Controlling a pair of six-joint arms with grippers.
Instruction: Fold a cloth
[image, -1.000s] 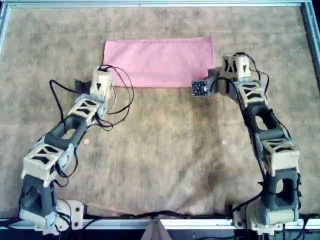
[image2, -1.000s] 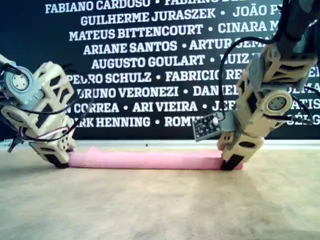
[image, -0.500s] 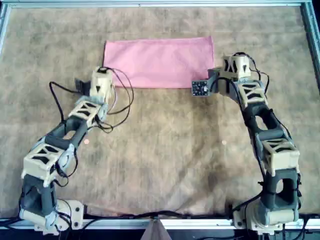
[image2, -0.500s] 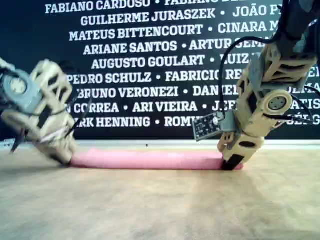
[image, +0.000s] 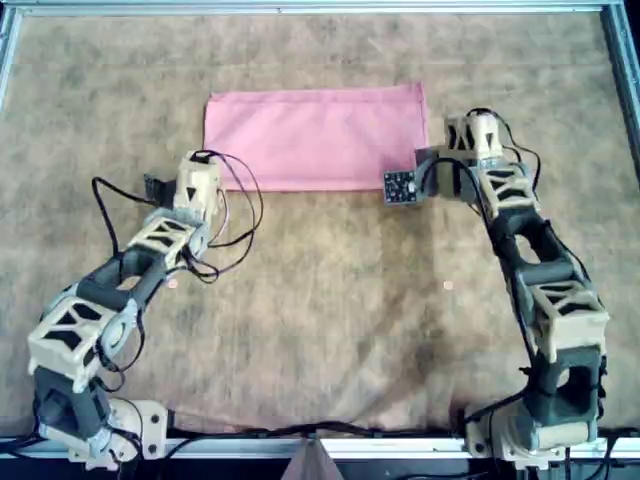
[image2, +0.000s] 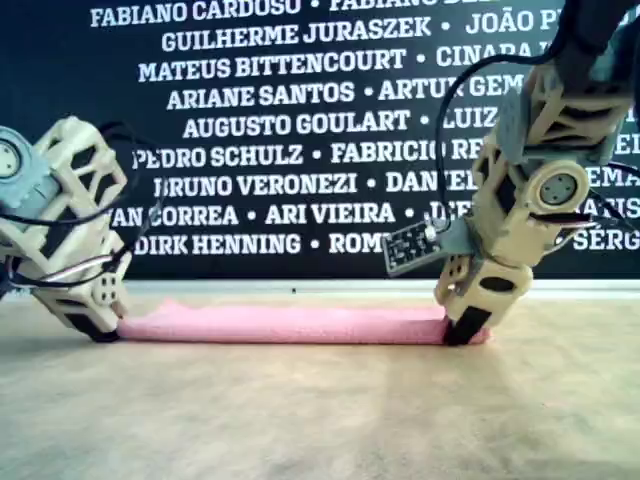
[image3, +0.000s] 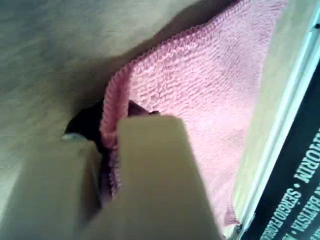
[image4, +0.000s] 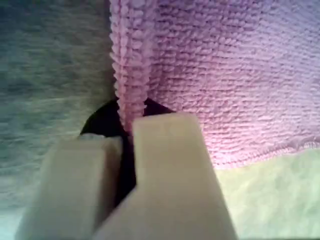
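Left gripper (image3: 112, 150) is clamped down on the cloth's (image: 315, 138) near edge, a pinch of pink fabric squeezed between its closed jaws. Right gripper (image4: 127, 145) is the same, jaws pressed together on a folded ridge of the cloth. In the overhead view both fingertips are hidden under the wrist housings, so the actual grip points only show up in the wrist views. The cloth looks like plain pink terry-ish knit, folded into a flat rectangle with a thick doubled edge. It sits in the upper middle of the overhead view on the brown mat (image: 330, 280), long axis running left to right
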